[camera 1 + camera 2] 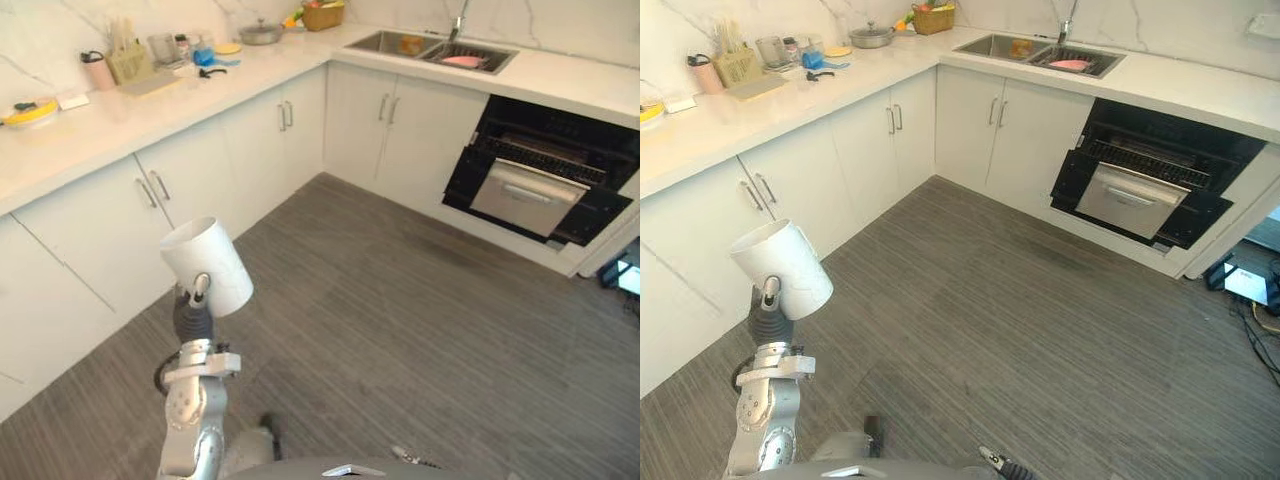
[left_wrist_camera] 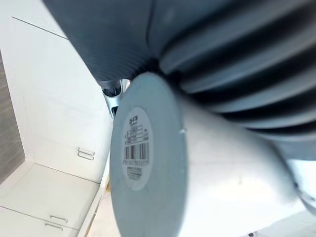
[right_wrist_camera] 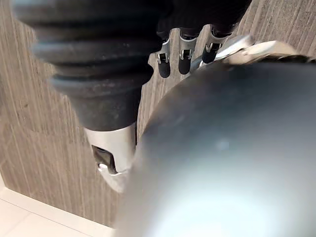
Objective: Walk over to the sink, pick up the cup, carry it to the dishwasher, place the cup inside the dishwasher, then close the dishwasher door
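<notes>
So right now the cup (image 1: 208,262) is already in the left hand (image 1: 192,315), lower left of the head views, fingers and thumb wrapped round its side. It's held up over the floor and tilted a bit, not upright. In the left wrist view you're looking straight at its labelled base with the fingers across the body, so the grip looks solid enough to me.

The right hand (image 3: 185,61) just hangs over the floor in its own wrist view. Fingers look relaxed with nothing in them.

The dishwasher (image 1: 530,190) sits in the upper right, door down and rack showing, under the counter next to the sink (image 1: 430,47). It's well apart from the cup with bare floor in between, so I'd call this the carry leg: pickup done, placing and door left to do.

How I'd do it:
- turn toward the upper right and walk steady, no wrist swinging
- don't loosen the grip mid-walk, a smooth cup could slip
- stop short of the lowered door so the legs don't clip it
- reach in over the rack from above, then let go
</notes>
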